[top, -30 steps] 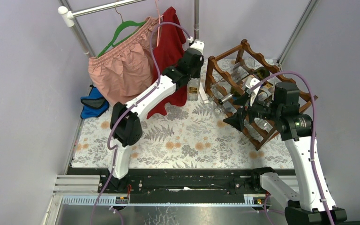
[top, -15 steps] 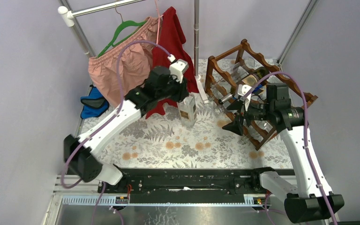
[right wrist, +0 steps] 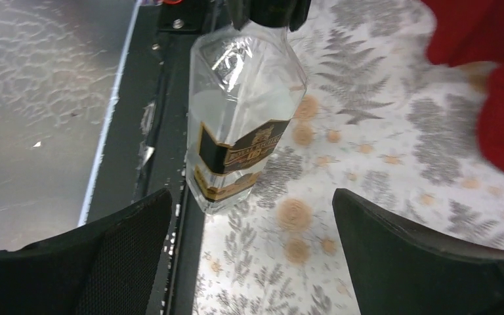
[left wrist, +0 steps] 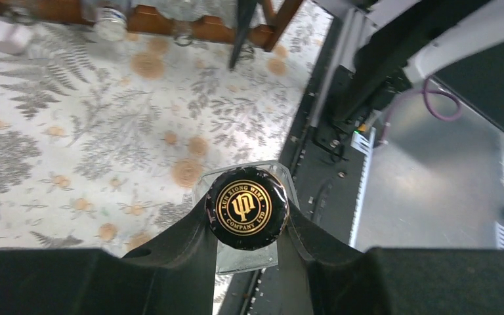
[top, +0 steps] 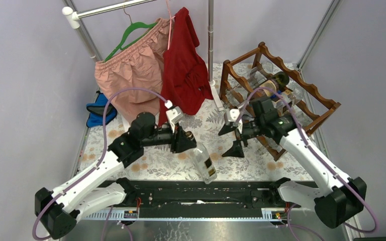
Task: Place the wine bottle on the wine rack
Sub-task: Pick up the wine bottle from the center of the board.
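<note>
My left gripper [top: 185, 140] is shut on the neck of a clear square wine bottle [top: 203, 163] with a black and gold label. It holds the bottle tilted over the table's near edge. In the left wrist view the black cap [left wrist: 247, 207] sits between my fingers [left wrist: 177, 246]. The bottle also shows in the right wrist view [right wrist: 239, 125]. My right gripper [top: 232, 139] is open and empty, to the right of the bottle. The reddish-brown wine rack [top: 311, 90] stands at the back right with bottles [top: 269, 85] lying in it.
A clothes rail at the back holds pink shorts [top: 128, 70] on a green hanger and a red garment [top: 183, 70]. A blue cloth [top: 99, 110] lies at the back left. The black base rail [top: 191, 193] runs along the near edge.
My left arm has carried the bottle from the back beside the rack to the near edge, tilting it. My right gripper has moved left and forward, away from the rack.
</note>
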Robot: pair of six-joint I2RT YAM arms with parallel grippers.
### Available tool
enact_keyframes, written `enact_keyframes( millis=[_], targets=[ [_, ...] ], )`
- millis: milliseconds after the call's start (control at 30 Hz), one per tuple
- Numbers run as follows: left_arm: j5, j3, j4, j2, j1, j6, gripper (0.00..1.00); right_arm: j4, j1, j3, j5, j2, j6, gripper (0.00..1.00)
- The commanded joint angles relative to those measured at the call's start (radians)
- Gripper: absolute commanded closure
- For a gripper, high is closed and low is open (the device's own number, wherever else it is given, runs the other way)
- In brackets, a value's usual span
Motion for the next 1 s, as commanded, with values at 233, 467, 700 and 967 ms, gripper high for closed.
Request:
enact_keyframes(
  millis=[233,467,700,967],
  targets=[
    [0.047,-0.096,0.428,-0.138,-0.071,-0.122,1.0,0.362,0.129,-0.197,-0.056,0.091,0.272,0.0],
    [0.027,-0.133,0.541,-0.117,-0.073,-0.157,1.0,0.527,0.166,-0.295,-0.083,0.111,0.403,0.0],
    [0.007,-0.171,0.64,-0.11,-0.074,-0.192,1.0,0.622,0.2,-0.347,-0.147,0.159,0.46,0.0],
    [-0.044,-0.207,0.661,-0.119,-0.074,-0.206,1.0,0.578,0.229,-0.332,-0.136,0.173,0.377,0.58]
  ],
)
